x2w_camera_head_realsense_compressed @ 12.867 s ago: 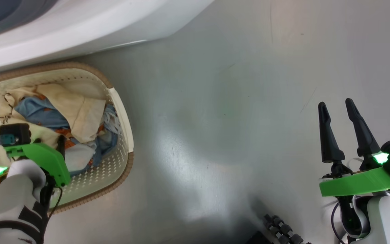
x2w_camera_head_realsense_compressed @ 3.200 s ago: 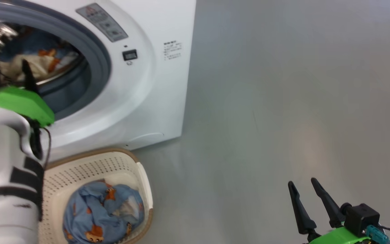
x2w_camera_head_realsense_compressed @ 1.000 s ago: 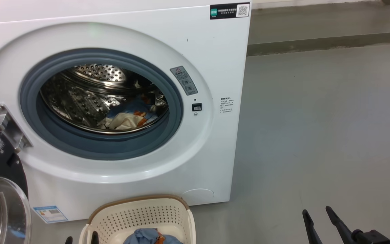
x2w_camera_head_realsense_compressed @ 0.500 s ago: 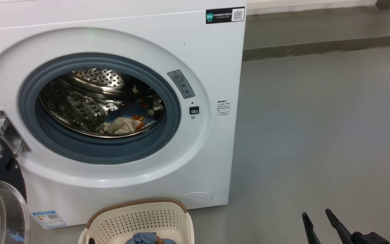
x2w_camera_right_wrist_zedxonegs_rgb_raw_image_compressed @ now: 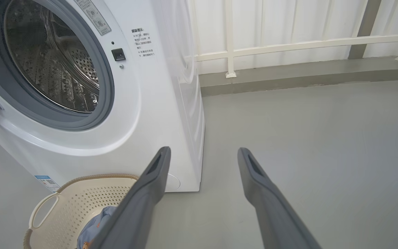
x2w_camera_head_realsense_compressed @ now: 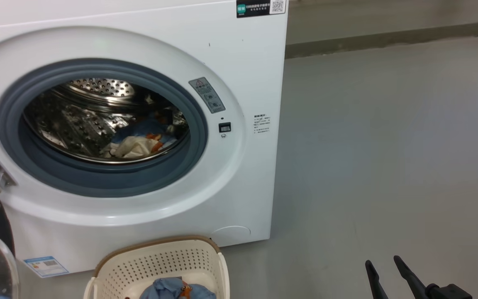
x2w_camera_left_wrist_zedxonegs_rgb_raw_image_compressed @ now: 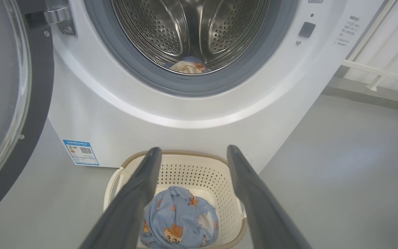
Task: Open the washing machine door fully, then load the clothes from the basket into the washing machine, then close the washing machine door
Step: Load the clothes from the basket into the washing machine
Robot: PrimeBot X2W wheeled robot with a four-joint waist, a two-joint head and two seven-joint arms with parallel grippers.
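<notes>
While door (x2w_camera_left_wrist_zedxonegs_rgb_raw_image_compressed: 36,103) stands open, basket (x2w_camera_head_realsense_compressed: 160,261) cut off.

White washing machine (x2w_camera_head_realsense_compressed: 247,74), grey seal (x2w_camera_head_realsense_compressed: 98,185), steel perforated drum (x2w_camera_head_realsense_compressed: 73,120); at six o'clock, cream basket (x2w_camera_head_realsense_compressed: 168,263), brown rim (x2w_camera_head_realsense_compressed: 152,244), blue orange-bear clothes (x2w_camera_head_realsense_compressed: 166,288)

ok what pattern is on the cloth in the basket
Orange bear prints on light blue; the cloth in the basket shows best in the left wrist view.

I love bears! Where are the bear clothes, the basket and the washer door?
bear clothes (x2w_camera_left_wrist_zedxonegs_rgb_raw_image_compressed: 178,219), left wrist view, on the blue fabric.
basket (x2w_camera_left_wrist_zedxonegs_rgb_raw_image_compressed: 192,171), left wrist view, on its holed back wall.
washer door (x2w_camera_left_wrist_zedxonegs_rgb_raw_image_compressed: 38,103), left wrist view, on its black ring.
</notes>
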